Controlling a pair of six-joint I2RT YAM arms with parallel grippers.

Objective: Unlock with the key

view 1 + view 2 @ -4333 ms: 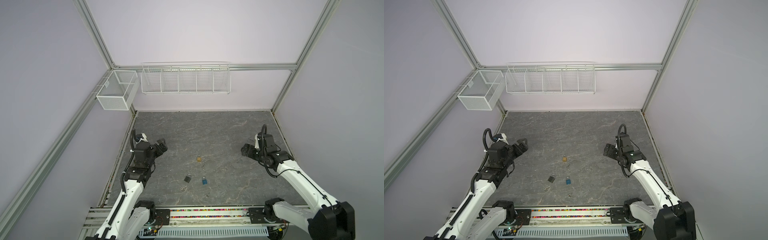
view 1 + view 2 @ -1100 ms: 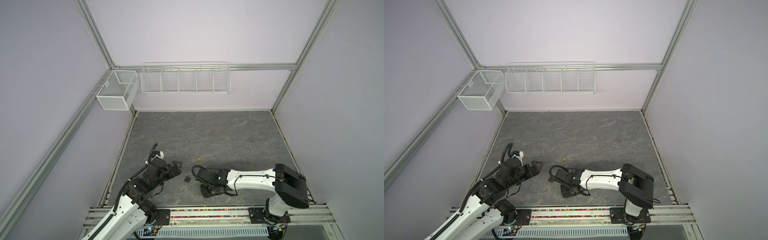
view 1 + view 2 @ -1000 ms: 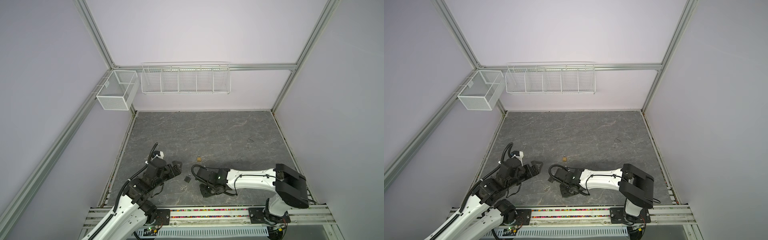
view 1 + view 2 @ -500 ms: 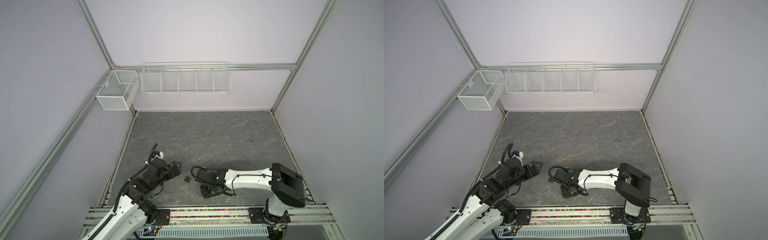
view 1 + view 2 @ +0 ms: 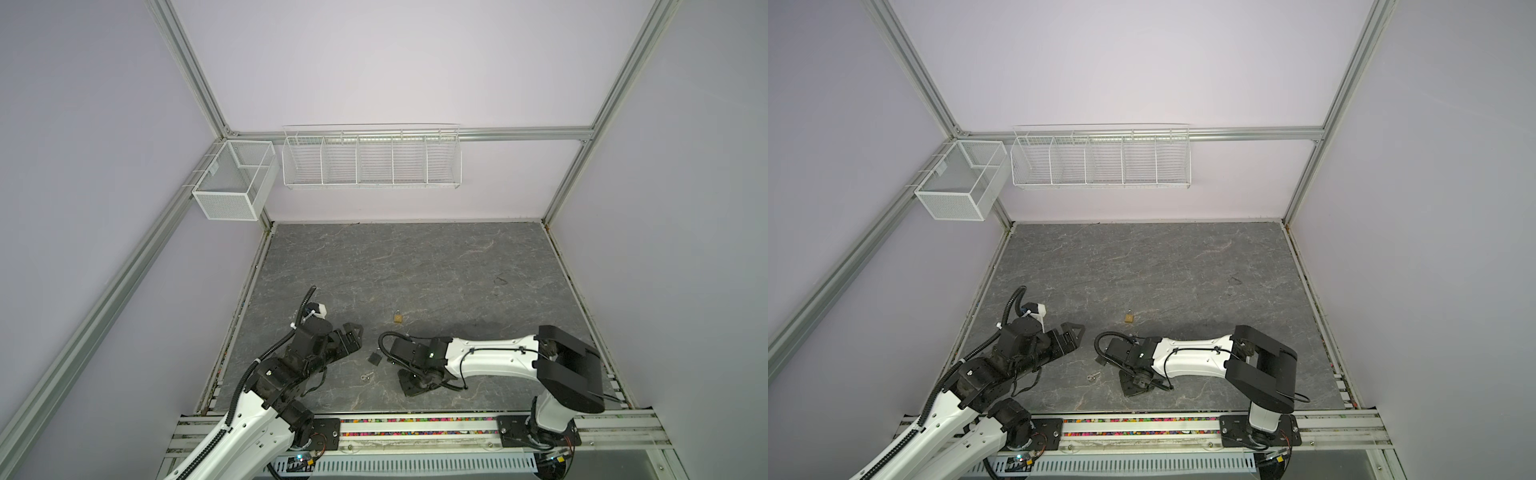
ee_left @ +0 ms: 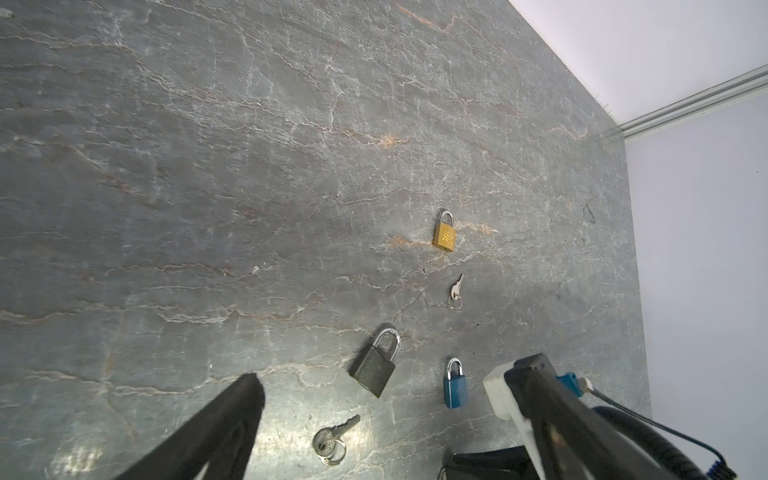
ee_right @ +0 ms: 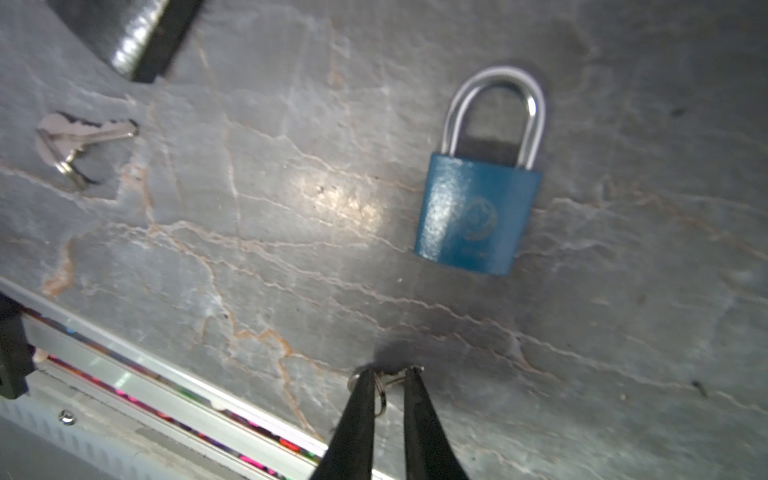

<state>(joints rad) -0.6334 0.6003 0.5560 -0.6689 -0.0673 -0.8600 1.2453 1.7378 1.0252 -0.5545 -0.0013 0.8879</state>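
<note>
In the right wrist view my right gripper (image 7: pixel 388 380) points down at the stone tabletop, its two thin fingers shut on a small silver key (image 7: pixel 395 378) with a ring. A blue padlock (image 7: pixel 478 208) lies flat just beyond it, shackle closed. In both top views this gripper (image 5: pixel 415 380) (image 5: pixel 1138 382) sits near the front edge. My left gripper (image 6: pixel 386 399) (image 5: pixel 353 332) hovers open over a black padlock (image 6: pixel 376 365) and a second key (image 6: pixel 332 440) on rings, touching neither.
A gold padlock (image 6: pixel 445 237) (image 5: pixel 398 318) lies farther back, with a third small key (image 6: pixel 456 289) near it. The front rail (image 5: pixel 415 428) runs close behind my right gripper. Wire baskets (image 5: pixel 370 162) hang on the back wall.
My right gripper's fingers have drawn closer together around the small key. Both arms have hardly shifted in the last second; a few seconds ago they stood raised farther back.
</note>
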